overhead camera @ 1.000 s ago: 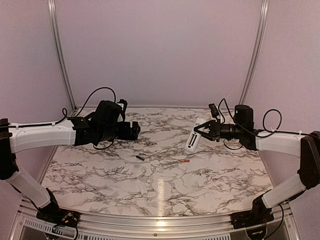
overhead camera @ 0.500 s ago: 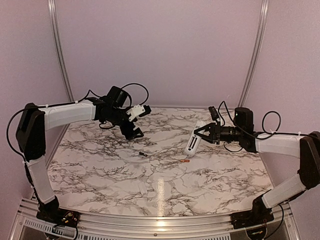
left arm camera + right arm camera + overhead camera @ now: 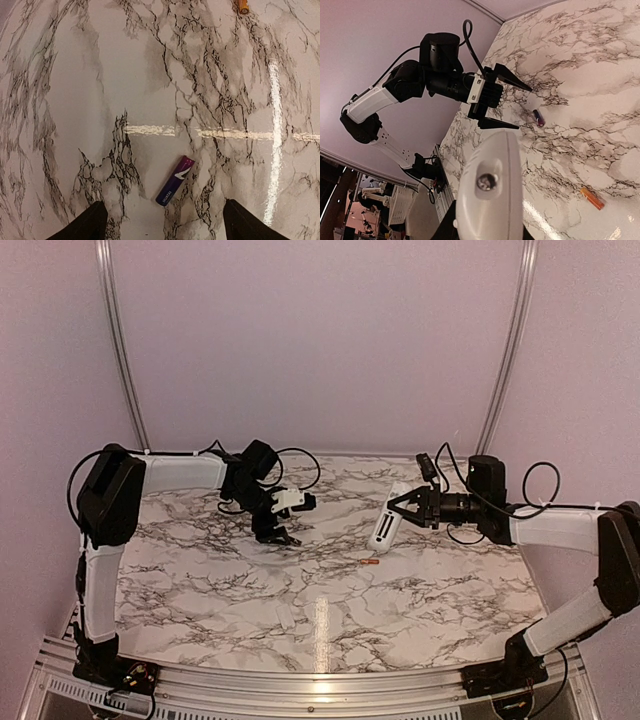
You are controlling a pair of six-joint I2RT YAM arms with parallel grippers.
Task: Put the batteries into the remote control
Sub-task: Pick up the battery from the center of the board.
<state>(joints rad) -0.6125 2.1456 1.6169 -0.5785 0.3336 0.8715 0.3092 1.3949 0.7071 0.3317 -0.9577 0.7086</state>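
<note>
Left wrist view has the dark battery (image 3: 174, 180) low in centre frame, between the wide-spread jaws of my left gripper (image 3: 167, 222), long axis slanting lower left to upper right, while my right gripper (image 3: 405, 508) grips the remote control (image 3: 385, 522), mid-right in the top view.

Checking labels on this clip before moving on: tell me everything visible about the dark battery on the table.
The dark battery is a slim cylinder in a glossy dark blue wrap shading to purple at one end, with small white print. It lies flat and diagonal on the marble table, loose. In the left wrist view it sits between the open fingers of the left gripper, which do not touch it; only the table does.
</note>
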